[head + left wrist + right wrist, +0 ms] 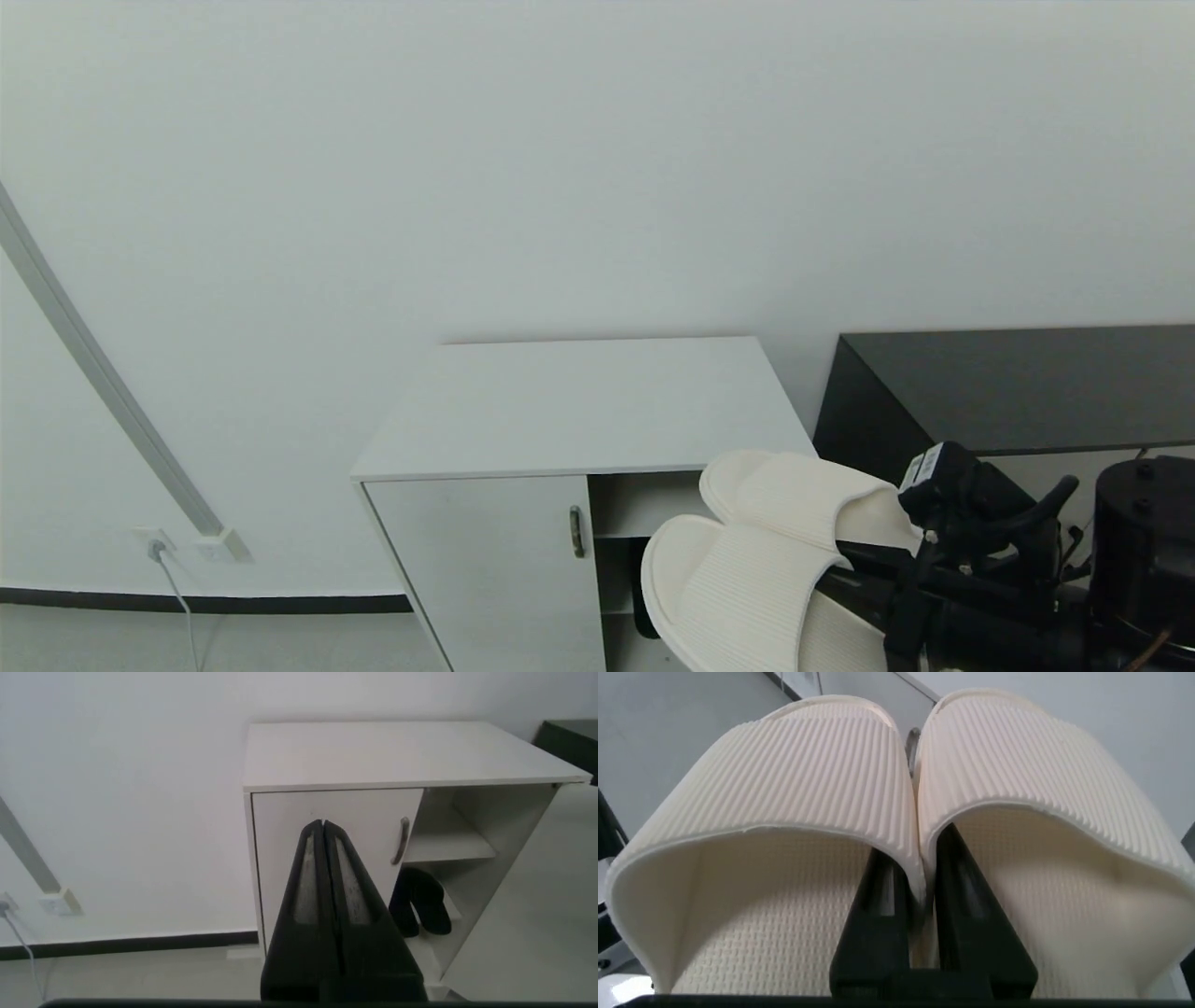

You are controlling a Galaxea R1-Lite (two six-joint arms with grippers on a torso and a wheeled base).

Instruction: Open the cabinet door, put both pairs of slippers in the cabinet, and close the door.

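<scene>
My right gripper (913,870) is clamped on the cream slippers (747,569), pinching the two inner walls together so the pair hangs as one, toes pointing toward the cabinet (579,411). They sit just in front of its open right side, not yet inside. The black slippers (422,901) already lie in that open side, under the shelf (448,845). So I judge I'm on the second pair, with only placing and closing left.

My left gripper (323,826) is closed on nothing and hangs in front of the shut left door (322,812).

Next I need to carry the cream pair into the opening, set it down clear of the black pair, then let go. I can't make out the opened door itself, so I'd have to find it before closing.
</scene>
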